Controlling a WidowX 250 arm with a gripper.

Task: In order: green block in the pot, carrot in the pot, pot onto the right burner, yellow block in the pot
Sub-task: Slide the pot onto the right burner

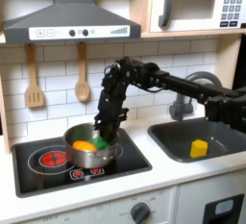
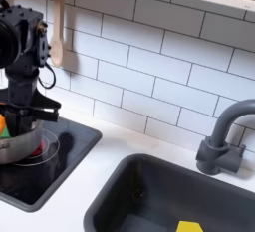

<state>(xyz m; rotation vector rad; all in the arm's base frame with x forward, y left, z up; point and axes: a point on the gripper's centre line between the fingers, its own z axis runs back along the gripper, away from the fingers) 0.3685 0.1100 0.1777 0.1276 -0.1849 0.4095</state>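
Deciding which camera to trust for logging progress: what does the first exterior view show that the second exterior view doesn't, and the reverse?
The first exterior view alone takes in the microwave, the range hood, a spatula and the whole yellow block. The second exterior view alone gives a close look at the faucet. Both exterior views share the pot holding the carrot, the gripper at the pot, and the sink.

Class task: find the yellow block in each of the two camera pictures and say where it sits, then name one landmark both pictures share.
First exterior view: the yellow block lies in the sink, right of centre.
Second exterior view: its top shows at the bottom edge, inside the sink.
Shared landmark: the grey faucet behind the sink.
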